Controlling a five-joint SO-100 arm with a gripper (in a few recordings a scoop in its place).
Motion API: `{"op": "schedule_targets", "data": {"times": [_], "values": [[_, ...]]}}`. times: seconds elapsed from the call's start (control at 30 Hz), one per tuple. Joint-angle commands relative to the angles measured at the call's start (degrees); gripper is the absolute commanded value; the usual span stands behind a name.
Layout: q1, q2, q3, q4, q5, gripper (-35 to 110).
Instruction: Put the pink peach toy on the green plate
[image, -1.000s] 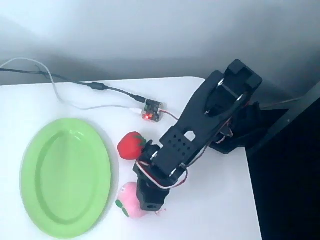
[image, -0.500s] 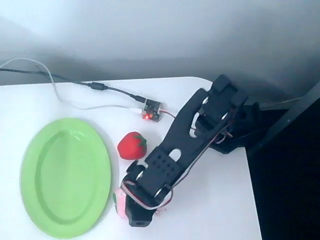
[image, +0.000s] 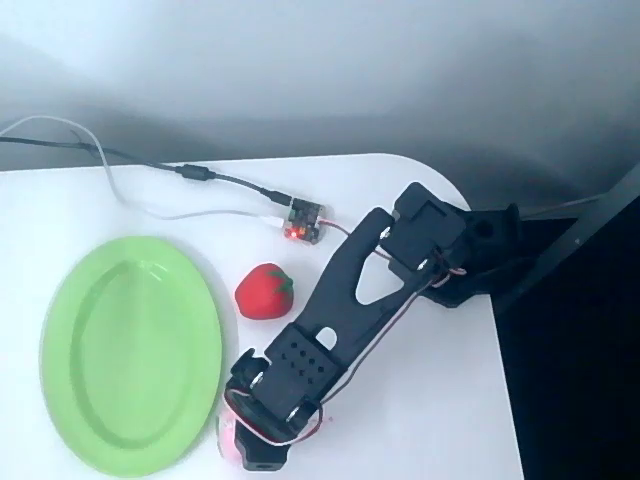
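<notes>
The green plate (image: 130, 350) lies flat on the left of the white table. My black arm reaches from the right toward the table's front edge. Its gripper (image: 256, 452) sits just past the plate's lower right rim. A sliver of the pink peach toy (image: 228, 440) peeks out at the gripper's left side, touching it, and the rest is covered by the wrist. The fingers are hidden under the wrist, so I cannot make out whether they are closed on the toy.
A red strawberry toy (image: 265, 291) rests between the plate and the arm. A small circuit board (image: 303, 220) with cables lies at the back. The table's right edge (image: 500, 380) drops off beside the arm's base.
The arm has stretched out and lowered toward the front edge. The gripper went down and left, and the peach shifted with it, from beside the strawberry to near the plate's lower rim.
</notes>
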Motion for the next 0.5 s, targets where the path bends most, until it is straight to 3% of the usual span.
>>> {"op": "schedule_targets", "data": {"times": [0.0,0.13,0.2,0.33,0.47], "values": [[-1.4,5.7,1.1,6.3,0.4,0],[-0.7,21.4,4.0,18.9,-0.1,0],[3.7,30.7,4.4,21.2,-5.5,0],[15.7,37.6,3.3,16.1,-17.9,0],[24.7,29.6,1.8,9.8,-25.2,0]]}}
